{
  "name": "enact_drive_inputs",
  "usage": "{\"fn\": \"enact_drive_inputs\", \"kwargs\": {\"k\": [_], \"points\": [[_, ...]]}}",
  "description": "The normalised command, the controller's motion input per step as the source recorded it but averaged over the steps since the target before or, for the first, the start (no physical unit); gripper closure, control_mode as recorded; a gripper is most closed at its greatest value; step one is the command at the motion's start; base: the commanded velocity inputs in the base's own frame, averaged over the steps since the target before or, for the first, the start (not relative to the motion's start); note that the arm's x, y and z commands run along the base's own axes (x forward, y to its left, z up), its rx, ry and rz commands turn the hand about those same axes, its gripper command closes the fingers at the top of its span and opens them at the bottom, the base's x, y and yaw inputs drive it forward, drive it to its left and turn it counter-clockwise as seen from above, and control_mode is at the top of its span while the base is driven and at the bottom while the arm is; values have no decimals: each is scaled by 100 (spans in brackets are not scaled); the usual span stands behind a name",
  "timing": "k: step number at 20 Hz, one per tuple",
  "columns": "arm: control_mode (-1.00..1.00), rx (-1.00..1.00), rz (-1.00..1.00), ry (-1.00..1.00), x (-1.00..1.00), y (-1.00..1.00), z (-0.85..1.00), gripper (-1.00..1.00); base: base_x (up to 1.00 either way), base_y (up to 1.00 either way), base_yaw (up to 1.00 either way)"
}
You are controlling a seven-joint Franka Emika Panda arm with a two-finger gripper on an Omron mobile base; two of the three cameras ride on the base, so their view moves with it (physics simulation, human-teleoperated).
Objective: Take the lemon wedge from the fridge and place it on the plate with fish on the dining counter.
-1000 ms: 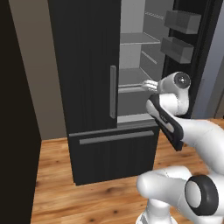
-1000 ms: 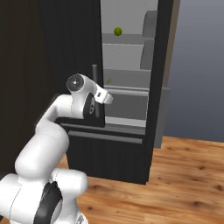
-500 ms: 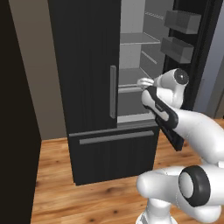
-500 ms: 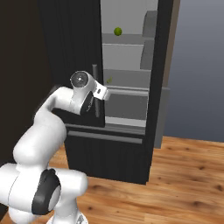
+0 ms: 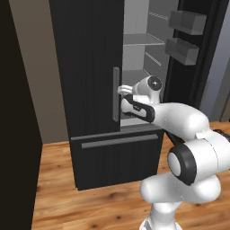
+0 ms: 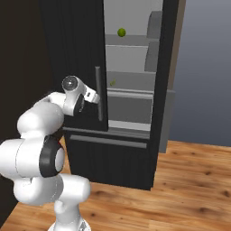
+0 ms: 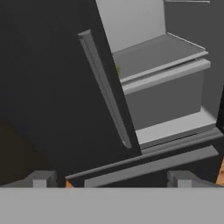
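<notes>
We are hovering our white arm's dark two-finger claw [image 6: 93, 95] just beside the grey vertical bar handle [image 6: 99, 99] of the tall black French-door fridge [image 6: 72, 54], fingers [image 7: 41, 178] apart, gripping nothing. Right door is standing open. Tiny yellow-green lemon wedge [image 6: 112, 83] is lying on a light grey inner shelf [image 6: 133, 81], round green fruit [image 6: 121, 32] sitting one shelf higher.
</notes>
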Motion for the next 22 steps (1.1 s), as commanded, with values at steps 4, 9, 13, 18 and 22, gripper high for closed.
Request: {"fn": "enact_drive_inputs", "kwargs": {"k": [4,9,13,18,22], "points": [[-100,-4,0,2,36,11,0,-100,0,0,0],[-100,-1,0,0,20,-1,0,-100,0,0,0],[-100,-1,0,0,14,-30,-5,-100,0,0,0],[-100,-9,14,0,21,-2,-22,-100,0,0,0],[-100,-15,15,0,8,0,-28,-100,0,0,0]]}}
